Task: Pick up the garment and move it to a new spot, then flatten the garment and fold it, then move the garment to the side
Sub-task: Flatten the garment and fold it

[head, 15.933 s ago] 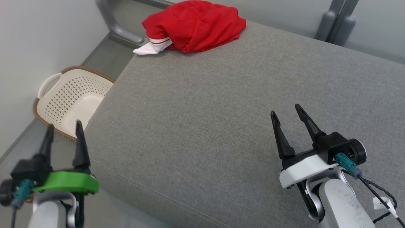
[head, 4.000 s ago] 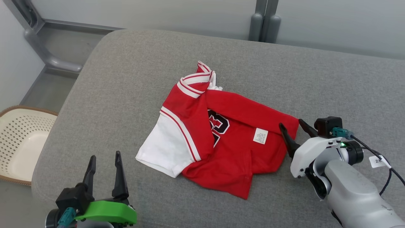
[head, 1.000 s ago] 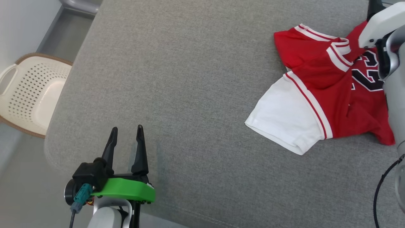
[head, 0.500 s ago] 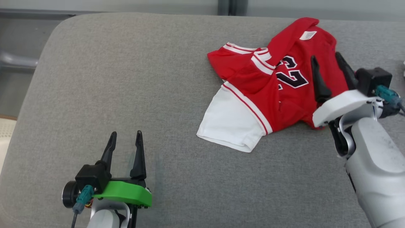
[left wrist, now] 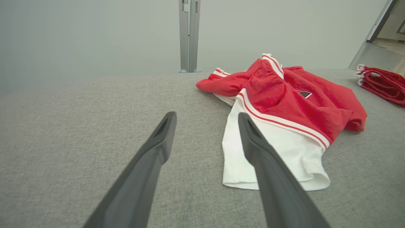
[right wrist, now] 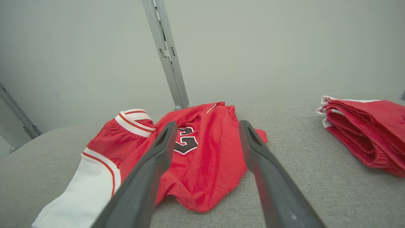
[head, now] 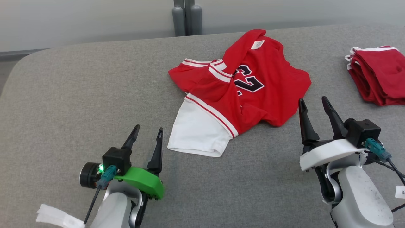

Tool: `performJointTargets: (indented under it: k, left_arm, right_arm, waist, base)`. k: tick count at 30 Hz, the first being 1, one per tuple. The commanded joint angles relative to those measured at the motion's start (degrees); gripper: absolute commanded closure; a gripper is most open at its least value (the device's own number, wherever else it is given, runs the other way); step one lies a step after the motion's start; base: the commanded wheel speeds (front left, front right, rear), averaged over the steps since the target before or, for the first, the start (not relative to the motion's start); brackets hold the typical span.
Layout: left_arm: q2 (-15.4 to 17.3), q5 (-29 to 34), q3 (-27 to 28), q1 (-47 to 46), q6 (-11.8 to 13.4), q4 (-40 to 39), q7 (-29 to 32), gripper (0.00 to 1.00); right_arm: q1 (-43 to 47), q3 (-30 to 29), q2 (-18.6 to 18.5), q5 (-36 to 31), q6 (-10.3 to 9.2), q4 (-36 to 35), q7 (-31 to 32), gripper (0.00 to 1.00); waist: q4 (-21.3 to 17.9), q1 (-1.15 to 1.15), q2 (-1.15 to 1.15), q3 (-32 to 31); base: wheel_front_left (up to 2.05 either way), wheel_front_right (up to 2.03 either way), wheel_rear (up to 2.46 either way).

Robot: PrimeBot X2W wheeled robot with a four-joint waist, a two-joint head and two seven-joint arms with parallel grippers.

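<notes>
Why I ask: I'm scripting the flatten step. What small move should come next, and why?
The garment lies crumpled on the grey cushion, its red hem bunched just ahead of the right gripper; both grippers stand open and empty. So probably ease the left gripper forward and down onto the white sleeve. The left gripper sits near the white sleeve.

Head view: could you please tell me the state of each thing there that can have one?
garment: crumpled, not folded, lying on the grey cushion, held by nothing.
left gripper: open, empty.
right gripper: open, empty, near the garment's red hem.
red pile: folded, lying at the cushion's right end.
</notes>
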Motion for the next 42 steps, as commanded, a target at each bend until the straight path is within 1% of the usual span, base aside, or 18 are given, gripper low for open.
performJointTargets:
  k: [1, 6, 16, 22, 30, 31, 32, 33, 34, 38, 42]
  left_arm:
    - [0.24, 0.82, -0.58, -2.20, -0.50, 1.66, 0.06, 0.00]
    - [0.22, 1.13, -2.69, -7.80, -1.67, 7.75, 0.06, 0.00]
    - [0.36, 0.20, -5.67, -17.02, -2.54, 17.24, 0.05, 0.00]
    - [0.79, -0.25, -6.10, -21.18, -2.71, 21.49, 0.05, 0.00]
    - [0.89, -0.88, -5.96, -24.72, -2.69, 24.99, 0.05, 0.00]
    - [0.87, -0.99, -5.97, -24.93, -2.70, 25.29, 0.05, 0.05]
    - [0.81, -0.99, -6.17, -25.09, -2.71, 25.60, 0.05, 0.41]
    - [0.76, -1.07, -6.35, -25.21, -2.72, 25.76, 0.05, 0.65]
    - [0.71, -1.23, -6.59, -25.35, -2.74, 25.81, 0.05, 1.00]
    - [0.53, -1.96, -6.84, -24.06, -2.77, 23.11, 0.05, 1.00]
    - [0.58, -2.79, -5.36, -21.65, -2.76, 18.95, 0.05, 1.00]
  right_arm:
    - [0.71, 0.01, 0.18, -0.92, 0.00, -0.78, -0.16, 0.00]
    - [0.91, 0.54, 1.38, -1.58, 0.00, -2.69, -0.15, 0.00]
    - [-0.94, 1.95, 2.42, -1.29, 0.00, -3.99, -0.15, 0.00]
    - [-1.81, 2.35, 2.67, -1.01, 0.00, -4.52, -0.15, 0.00]
    - [-2.07, 2.10, 2.90, -0.86, 0.00, -4.64, -0.15, 0.00]
    - [-2.02, 2.04, 2.91, -0.90, 0.00, -4.66, -0.15, 0.00]
    - [-1.97, 1.98, 2.93, -0.88, 0.00, -4.65, -0.15, 0.00]
    - [-1.91, 1.92, 2.95, -0.88, 0.00, -4.60, -0.15, 0.00]
    - [-1.82, 1.80, 2.97, -0.92, 0.00, -4.50, -0.15, 0.00]
    - [-1.19, 0.74, 3.01, -1.24, 0.00, -4.40, -0.15, 0.00]
    - [-0.56, -0.04, 3.02, -1.49, 0.00, -4.36, -0.15, 0.00]
  waist:
    - [-1.37, 0.00, 0.00, 0.48]
    - [-3.09, 0.00, 0.00, 2.08]
    - [-6.33, 0.00, 0.00, 6.26]
    - [-7.96, 0.00, 0.00, 8.33]
    - [-9.22, 0.00, 0.00, 9.42]
    - [-9.27, 0.00, 0.00, 9.44]
    - [-9.29, 0.00, 0.00, 9.40]
    - [-9.27, 0.00, 0.00, 9.35]
    - [-9.21, 0.00, 0.00, 9.26]
    - [-8.10, 0.00, 0.00, 8.24]
    - [-6.63, 0.00, 0.00, 6.99]
  base:
    - [0.00, 0.00, 0.00]
    - [0.00, 0.00, 0.00]
    - [0.00, 0.00, 0.00]
    - [0.00, 0.00, 0.00]
    - [0.00, 0.00, 0.00]
    - [0.00, 0.00, 0.00]
    - [0.00, 0.00, 0.00]
    - [0.00, 0.00, 0.00]
    - [0.00, 0.00, 0.00]
    - [0.00, 0.00, 0.00]
    - [0.00, 0.00, 0.00]
